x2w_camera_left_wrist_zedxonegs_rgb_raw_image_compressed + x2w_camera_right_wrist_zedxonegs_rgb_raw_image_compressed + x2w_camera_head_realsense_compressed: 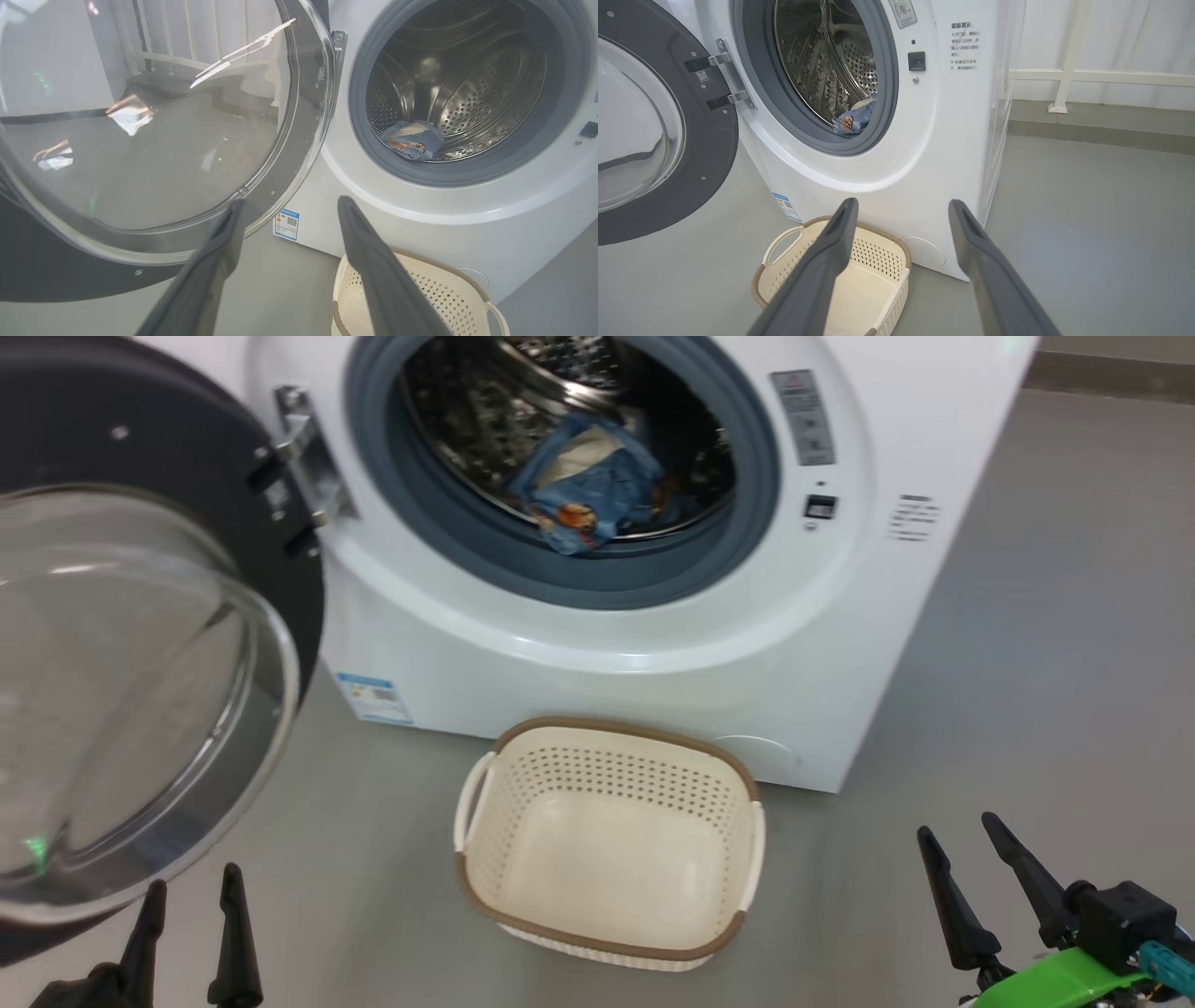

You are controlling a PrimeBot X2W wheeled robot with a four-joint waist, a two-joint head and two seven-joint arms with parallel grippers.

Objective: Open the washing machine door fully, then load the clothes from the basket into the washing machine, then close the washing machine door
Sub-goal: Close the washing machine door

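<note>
Washing machine [579,653]: white front-loader across the upper centre of the head view, standing on a grey floor [1027,663]. The mouth is uncovered. A grey-blue rubber ring [579,579] frames the steel perforated drum [485,420].

Washing machine door [187,439]: swung wide on its hinge at the left of the mouth, filling the upper and middle left of the frame. The black rim and bulging clear glass face the camera. In the left wrist view the glass takes up most of the upper left.

Basket [607,775]: cream, perforated, with a brown rim. It sits on the floor at lower centre, just in front of the machine's base (whether it touches the base cannot be told). Its cream bottom is in plain sight.

Clothes [583,485]: one bundle of light blue fabric with orange-brown print, lying inside the drum at the lower front, close behind the ring.

Left gripper [193,882]: lower left corner, fingers spread and holding nothing, the tips just below the door's lower edge. In its own wrist view [292,201] the gap between the fingers frames the machine's lower left corner.

Right gripper [955,826]: lower right corner, fingers spread and holding nothing, to the right of the basket and apart from it. Its wrist view [903,201] confirms this.

Blue label sticker [373,698]: on the machine's lower left front, beside the door's edge.
</note>
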